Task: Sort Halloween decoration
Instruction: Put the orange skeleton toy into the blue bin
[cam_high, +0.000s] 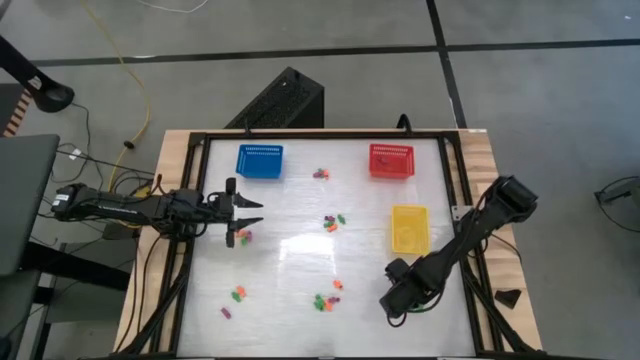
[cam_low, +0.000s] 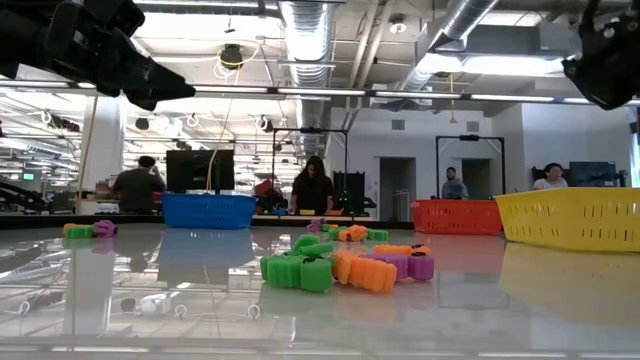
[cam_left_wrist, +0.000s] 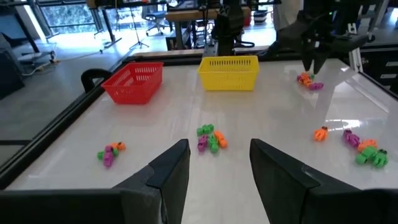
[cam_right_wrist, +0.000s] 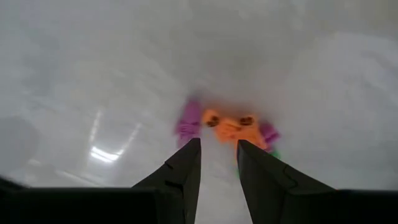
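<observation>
Tiny orange, purple and green trinkets lie in small clusters on the white table: near the far edge (cam_high: 320, 174), in the middle (cam_high: 331, 222), by the left gripper (cam_high: 243, 237), and toward the near edge (cam_high: 322, 300) (cam_high: 238, 294). My left gripper (cam_high: 252, 212) is open and level above the table's left part, beside one cluster. My right gripper (cam_high: 392, 298) hovers over the near right part, pointing down. It is open by a narrow gap (cam_right_wrist: 217, 149) just short of an orange and purple cluster (cam_right_wrist: 227, 127).
Three mesh baskets stand on the table: blue (cam_high: 259, 160) at the far left, red (cam_high: 390, 160) at the far right, yellow (cam_high: 409, 228) on the right side. A dark frame (cam_high: 195, 150) runs around the table. People sit at desks in the room behind (cam_low: 312, 185).
</observation>
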